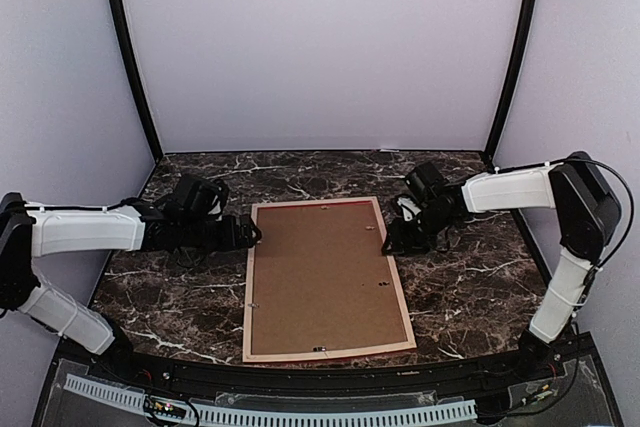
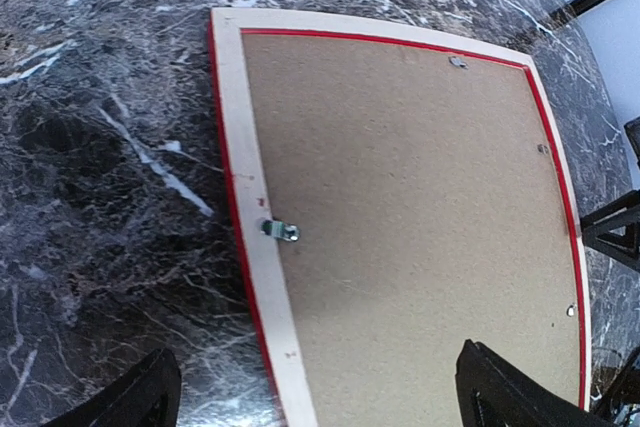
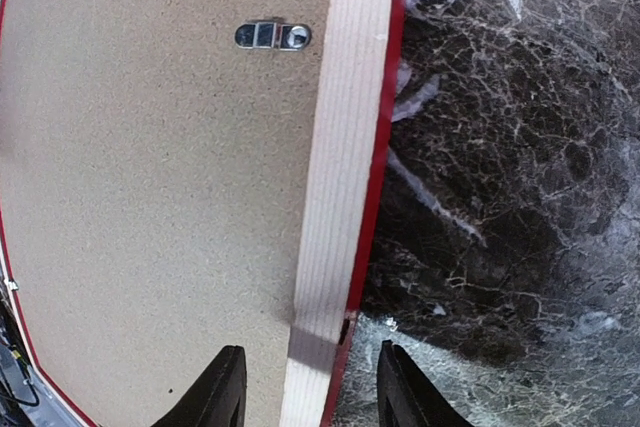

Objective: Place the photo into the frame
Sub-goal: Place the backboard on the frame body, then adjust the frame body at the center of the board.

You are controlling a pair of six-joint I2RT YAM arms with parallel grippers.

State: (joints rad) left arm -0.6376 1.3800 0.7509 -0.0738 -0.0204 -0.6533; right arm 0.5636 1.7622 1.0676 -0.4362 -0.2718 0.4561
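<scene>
The frame (image 1: 248, 297) lies face down in the middle of the table, pale wood back up, red outer edge showing. A plain brown backing board (image 1: 325, 277) fills its opening. The photo is hidden. My left gripper (image 1: 252, 234) is open, its jaws astride the frame's left rail (image 2: 245, 177); one jaw is over the table, the other over the backing board (image 2: 410, 207). My right gripper (image 1: 392, 239) is open, its jaws astride the right rail (image 3: 345, 147) near the far corner. Neither gripper holds anything.
The table (image 1: 470, 287) is dark marble. Small metal turn clips sit on the rails by the board, two on the left (image 2: 281, 232), two on the right (image 3: 272, 36), one at the far side and one at the near side. White walls with black posts (image 1: 130, 57) close in the back and sides.
</scene>
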